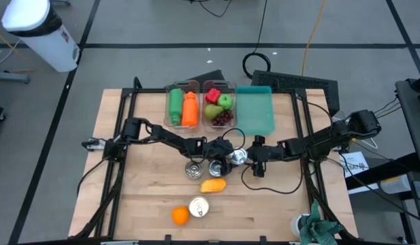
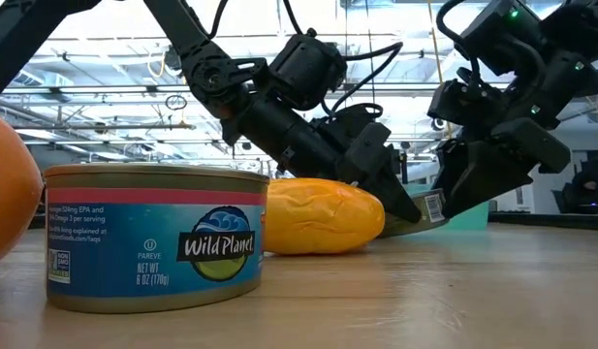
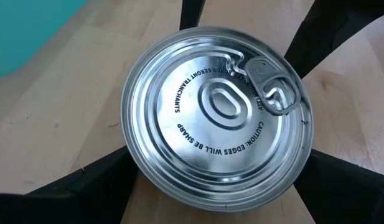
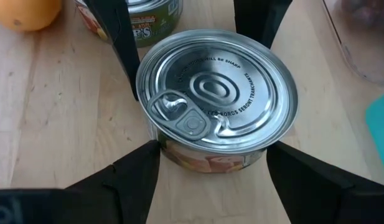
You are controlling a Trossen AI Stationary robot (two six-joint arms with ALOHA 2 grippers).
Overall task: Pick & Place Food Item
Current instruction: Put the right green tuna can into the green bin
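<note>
— How did the left arm's fingers (image 3: 190, 14) stand?
— Spread wide, straddling a silver-lidded can (image 3: 216, 115) that was held tilted over the wooden surface (image 1: 141, 197) near its middle. The right arm's fingers (image 4: 120, 43) were pressed against the sides of the same can (image 4: 216, 93); in the low view that can sat slightly tilted.
— And the rest?
— A teal board (image 1: 255, 112) lay at the far edge, beside two clear bins (image 1: 182, 105), one of toy produce and one of bottles. Nearer the front were a tuna can (image 2: 153, 242), a yellow mango (image 2: 323, 215) and an orange (image 1: 180, 216).
</note>
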